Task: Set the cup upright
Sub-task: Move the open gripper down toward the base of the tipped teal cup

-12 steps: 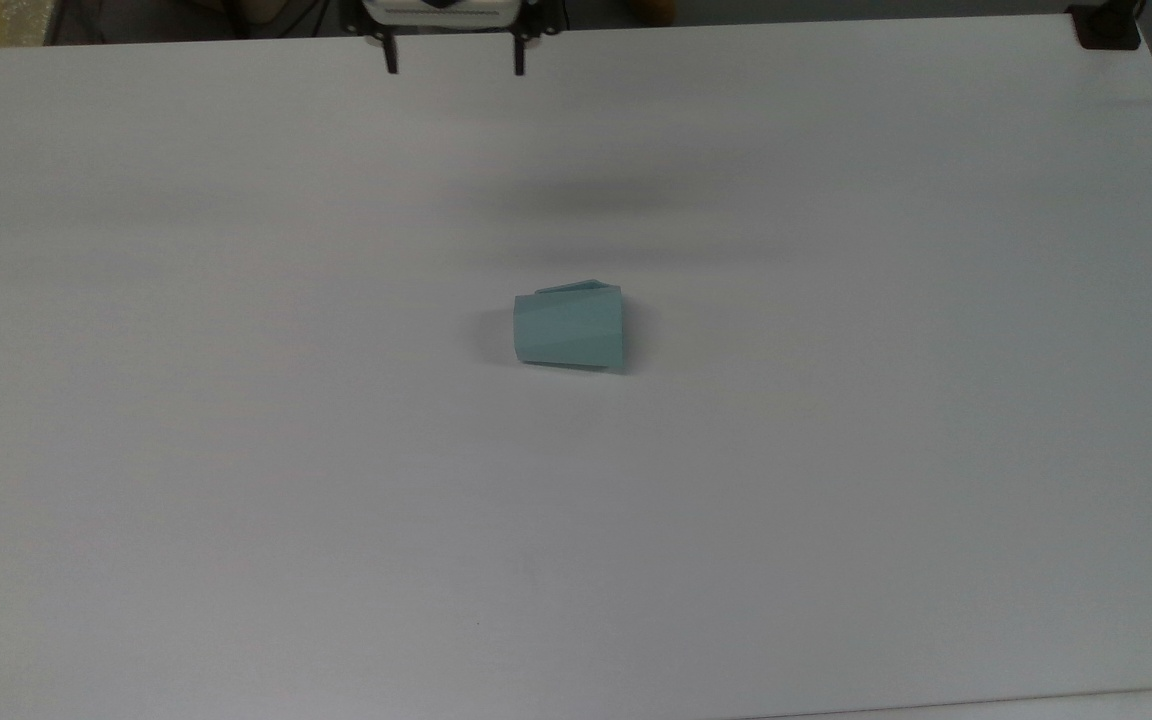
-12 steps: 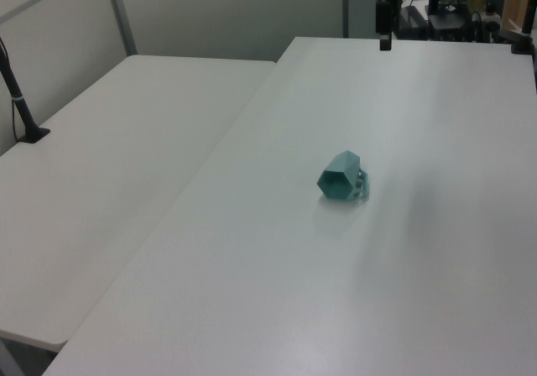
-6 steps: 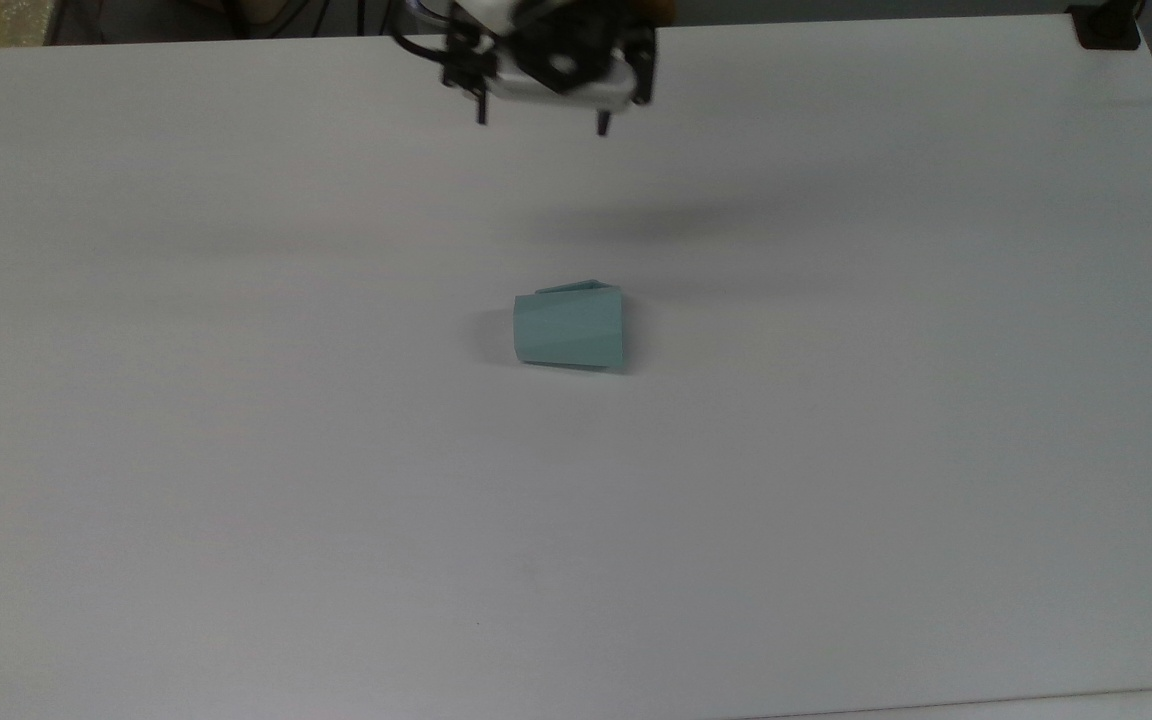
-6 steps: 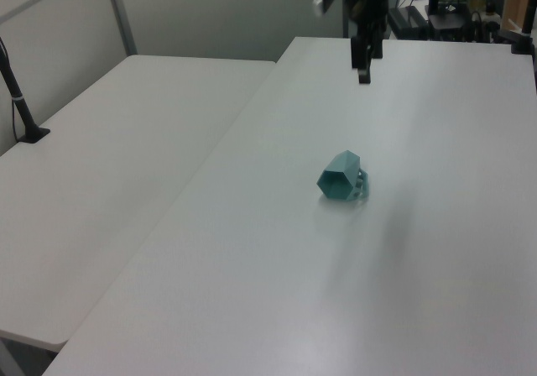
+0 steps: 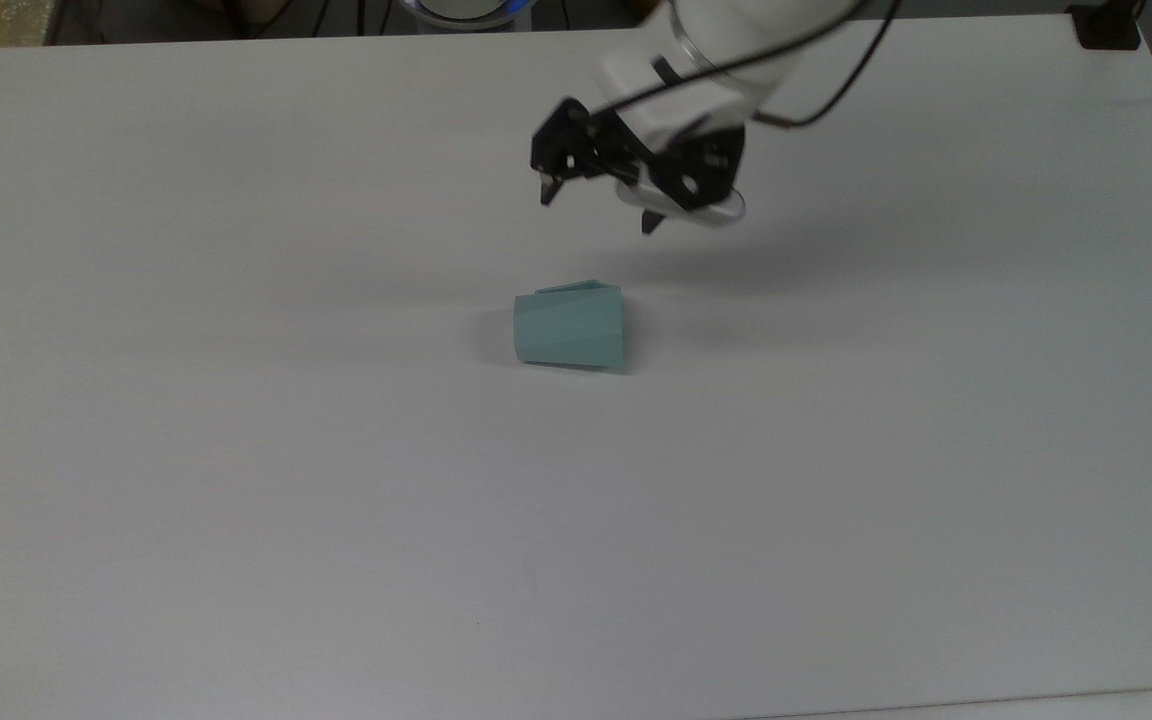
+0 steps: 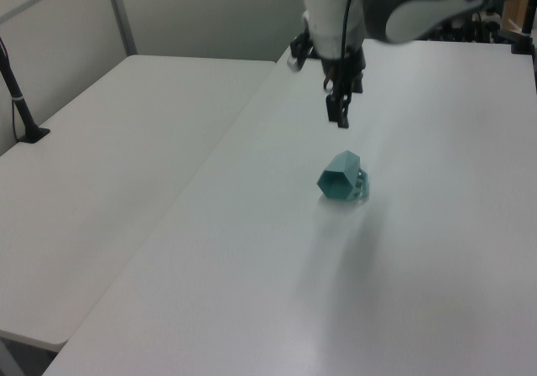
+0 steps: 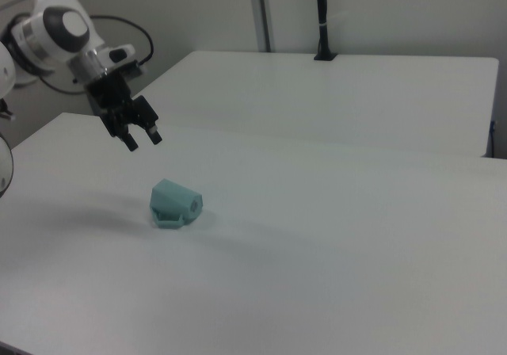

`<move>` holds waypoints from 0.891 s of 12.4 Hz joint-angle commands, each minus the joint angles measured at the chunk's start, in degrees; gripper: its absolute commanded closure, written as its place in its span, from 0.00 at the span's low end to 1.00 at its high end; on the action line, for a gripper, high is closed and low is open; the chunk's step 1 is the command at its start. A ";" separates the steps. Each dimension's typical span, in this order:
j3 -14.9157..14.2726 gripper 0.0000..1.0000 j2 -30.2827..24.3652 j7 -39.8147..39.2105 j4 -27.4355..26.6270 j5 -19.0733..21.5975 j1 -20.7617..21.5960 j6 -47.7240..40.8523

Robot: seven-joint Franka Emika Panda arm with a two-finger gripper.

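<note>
Near the middle of the white surface lies the cup, tipped on its side, pale teal with faceted walls. From the top view its wider rim faces the top view's right and its narrower base the left; a flat handle peeks out along its far edge. Above and just beyond it hangs the claw, released, its two dark fingers spread wide and pointing down, well clear of the cup. A second white table stands alongside, on the left view's left.
</note>
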 commanded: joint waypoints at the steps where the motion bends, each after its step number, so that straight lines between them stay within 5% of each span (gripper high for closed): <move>1: -1.91 0.00 4.73 3.96 2.80 -6.81 4.15 0.84; 8: -1.82 0.00 8.07 7.31 2.36 -15.69 10.92 3.56; 11: -8.13 0.00 12.11 7.31 2.54 -16.40 16.36 2.77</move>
